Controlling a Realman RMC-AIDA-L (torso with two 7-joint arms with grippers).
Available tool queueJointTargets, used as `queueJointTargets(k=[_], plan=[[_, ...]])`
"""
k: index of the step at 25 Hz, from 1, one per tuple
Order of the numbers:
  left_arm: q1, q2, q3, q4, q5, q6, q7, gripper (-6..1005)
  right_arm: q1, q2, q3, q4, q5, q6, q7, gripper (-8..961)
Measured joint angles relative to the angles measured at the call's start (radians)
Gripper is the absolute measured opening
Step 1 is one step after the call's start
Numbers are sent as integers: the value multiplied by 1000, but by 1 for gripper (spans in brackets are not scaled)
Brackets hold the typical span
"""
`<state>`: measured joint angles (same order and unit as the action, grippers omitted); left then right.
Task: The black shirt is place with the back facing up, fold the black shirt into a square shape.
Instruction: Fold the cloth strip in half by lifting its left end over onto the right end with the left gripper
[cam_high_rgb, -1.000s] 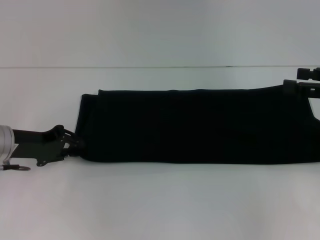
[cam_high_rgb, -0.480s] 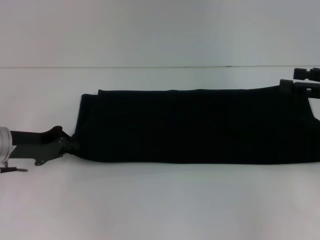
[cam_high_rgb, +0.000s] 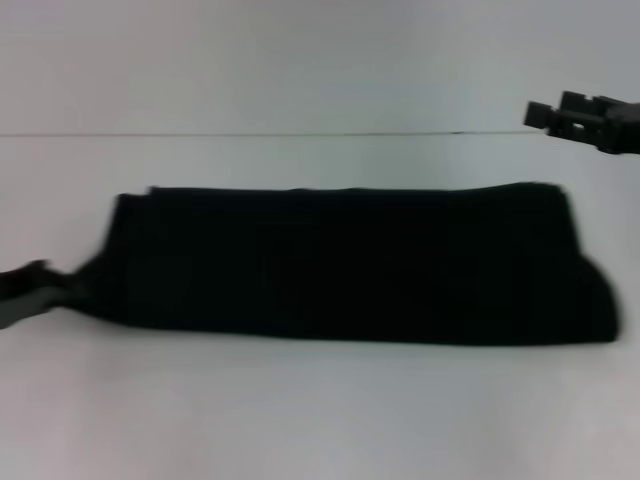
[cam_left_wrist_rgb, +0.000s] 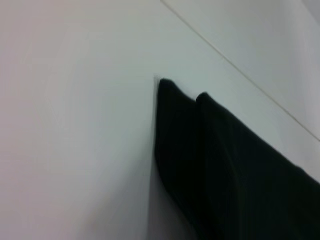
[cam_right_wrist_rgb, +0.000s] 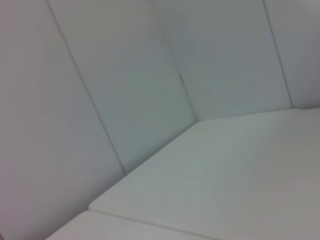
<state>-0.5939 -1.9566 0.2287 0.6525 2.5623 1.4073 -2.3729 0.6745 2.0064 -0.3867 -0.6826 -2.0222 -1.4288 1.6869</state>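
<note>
Head view shows the soft black cloth shirt (cam_high_rgb: 350, 265) as a long folded band across the middle of the white desk (cam_high_rgb: 320, 410). My left gripper (cam_high_rgb: 30, 290) seems clenched on its left end; I'd lift evenly. Right gripper (cam_high_rgb: 585, 115) hovers upper right, fingers unreadable.

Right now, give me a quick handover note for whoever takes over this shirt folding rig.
Left gripper: low at the table's left edge, at the near left corner of the black shirt; the cloth is drawn out to a point there, so it looks pinched, but the fingers are unclear.
Right gripper: raised above the shirt's far right end, not touching it.
Shirt: lies on the white table as a long narrow band running left to right, with doubled layers showing at its left end in the left wrist view.
Done: lengthwise folds.
Left: probably fold the band end over end into a square.
</note>
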Motion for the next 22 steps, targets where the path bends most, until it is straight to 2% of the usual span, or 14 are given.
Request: queueJointTargets(k=[4,8,11,12,13,15,17,19,22], plan=[[77,28,-63,111,3,82,24,50,32,14,-2,24,2,40,2,906],[101,54,-102,163,2,147,36,59,48,27,-8,34,3,58,-7,904],[58,69,-99,162,-31,225,41,66,48,29,-10,35,4,60,-11,903],[6,75,-84,139,-75,282,45,68,46,29,-10,34,5,60,-11,902],[6,75,-84,139,-75,282,45,70,41,28,-8,32,5,60,-13,902],[-72,72,-39,84,-141,331,51,75,24,20,-3,27,15,53,-19,901],[-164,55,25,11,-199,341,54,80,14,13,-4,26,24,50,-22,900],[-248,21,88,-52,-241,320,63,84,-4,1,-6,24,39,45,-27,899],[-368,-74,171,-107,-257,212,86,91,-33,-26,-8,23,51,35,-40,898]])
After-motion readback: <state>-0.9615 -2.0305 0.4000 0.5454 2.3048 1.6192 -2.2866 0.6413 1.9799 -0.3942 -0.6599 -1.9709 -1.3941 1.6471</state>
